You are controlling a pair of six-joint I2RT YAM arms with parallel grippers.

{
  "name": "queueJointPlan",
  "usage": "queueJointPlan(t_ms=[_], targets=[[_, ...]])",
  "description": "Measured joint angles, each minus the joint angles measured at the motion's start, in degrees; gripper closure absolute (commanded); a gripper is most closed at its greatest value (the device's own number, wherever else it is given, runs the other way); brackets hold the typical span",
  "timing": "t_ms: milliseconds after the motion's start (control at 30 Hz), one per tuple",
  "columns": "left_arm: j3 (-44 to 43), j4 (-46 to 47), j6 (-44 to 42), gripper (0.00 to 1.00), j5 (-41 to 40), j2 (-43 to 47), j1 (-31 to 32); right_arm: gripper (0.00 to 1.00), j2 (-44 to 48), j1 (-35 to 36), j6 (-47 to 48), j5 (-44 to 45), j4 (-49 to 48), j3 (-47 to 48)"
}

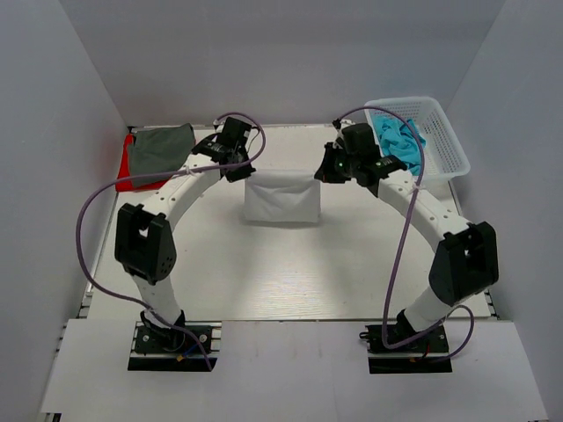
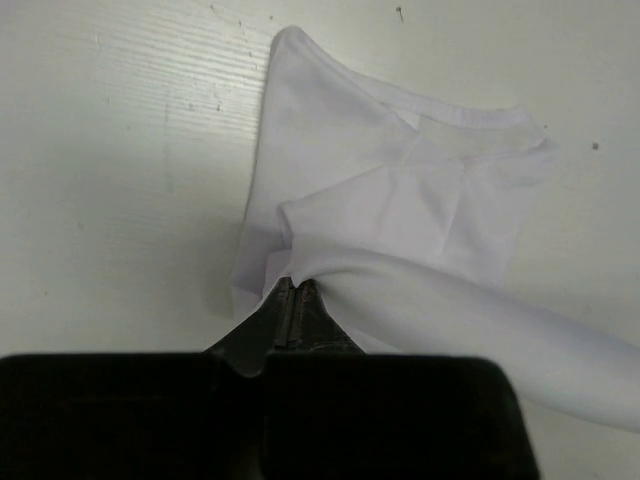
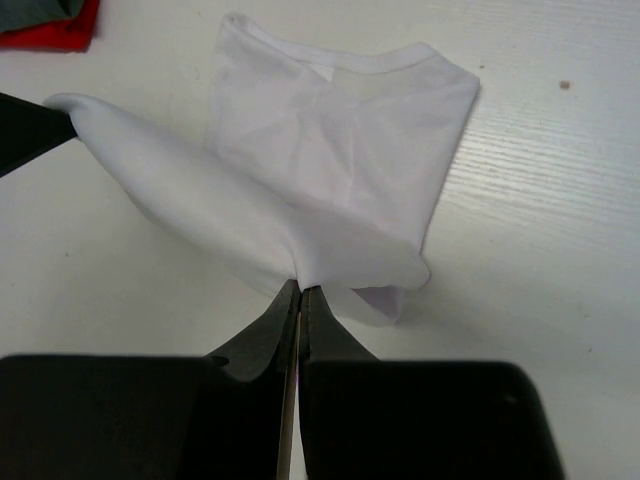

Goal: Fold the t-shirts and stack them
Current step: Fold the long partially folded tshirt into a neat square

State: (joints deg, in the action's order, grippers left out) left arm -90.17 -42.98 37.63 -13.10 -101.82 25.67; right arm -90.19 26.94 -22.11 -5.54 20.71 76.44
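Note:
A white t-shirt [image 1: 281,199] hangs between both arms over the middle of the table, its lower part resting on the surface. My left gripper [image 2: 296,283] is shut on the white t-shirt [image 2: 400,200] at one upper corner. My right gripper [image 3: 301,287] is shut on the white t-shirt [image 3: 330,150] at the other corner, with the fold stretched taut between them. A dark grey t-shirt [image 1: 160,149] lies folded on a red t-shirt [image 1: 132,180] at the back left. Turquoise-blue t-shirts [image 1: 398,139] are bunched in the basket.
A white mesh basket [image 1: 444,141] stands at the back right corner. White walls close in the table on three sides. The red shirt's corner [image 3: 60,35] shows at the top left of the right wrist view.

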Motion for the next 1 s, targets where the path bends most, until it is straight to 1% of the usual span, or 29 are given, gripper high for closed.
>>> queueJointPlan(t_ms=[200,367,400,467,533,567,600,633,667,700,733,800,867,933,1000], targets=[[-10.64,-2.12,-1.25,1.0,0.52,-9.79,-2.86,1.0,-8.44,-2.49,0.66,-2.45,-0.22,7.89],[-19.82,-3.41,-2.62,1.0,1.77,-18.27,-4.83,1.0,-18.6,-5.46,0.87,-5.88,-0.02,16.24],[-21.4,-3.3,-2.82,0.98,2.1,-19.89,-5.16,1.0,-20.52,-6.01,0.81,-6.56,-0.07,17.62],[-24.11,-3.43,-3.48,0.89,3.13,-23.02,-5.75,1.0,-24.09,-7.06,0.55,-7.85,-0.02,20.15],[-26.38,-3.23,-3.91,0.89,4.17,-25.9,-6.25,1.0,-27.98,-7.98,0.02,-9.03,0.04,22.8],[-27.43,-3.08,-4.02,0.83,4.92,-27.34,-6.49,0.96,-29.35,-8.31,-0.13,-9.57,0.09,23.85],[-28.48,-2.89,-4.28,0.71,5.53,-28.85,-6.82,0.85,-31.5,-8.7,-0.42,-10.49,0.2,25.53],[-29.14,-2.67,-4.63,0.47,6.08,-30.08,-7.1,0.75,-33.24,-9.05,-0.87,-11.65,0.11,26.84],[-29.53,-2.36,-5.16,0.2,6.58,-31.01,-7.39,0.42,-35.17,-9.42,-1.22,-12.98,-0.07,28.24],[-29.7,-1.88,-5.35,0.01,7.06,-31.85,-7.76,0.23,-36.94,-9.77,-1.75,-14.08,-0.2,29.59],[-29.7,-1.57,-5.55,0.0,7.72,-32.37,-8.09,0.1,-38.66,-10.05,-1.9,-14.88,-0.2,30.99],[-29.7,-1.4,-5.49,0.0,8.63,-32.72,-8.59,0.1,-41.53,-10.4,-1.73,-16.11,-0.09,33.73],[-29.53,-0.48,-5.7,0.0,9.29,-32.41,-9.05,0.1,-42.4,-10.64,-1.49,-16.5,0.07,34.6],[-27.78,1.51,-5.92,0.0,9.53,-31.04,-9.31,0.1,-41.79,-10.64,-1.42,-16.48,-0.17,34.23],[-24.33,2.84,-6.16,0.0,9.7,-28.65,-9.35,0.1,-39.23,-10.51,-1.4,-16.5,-1.64,30.95]])
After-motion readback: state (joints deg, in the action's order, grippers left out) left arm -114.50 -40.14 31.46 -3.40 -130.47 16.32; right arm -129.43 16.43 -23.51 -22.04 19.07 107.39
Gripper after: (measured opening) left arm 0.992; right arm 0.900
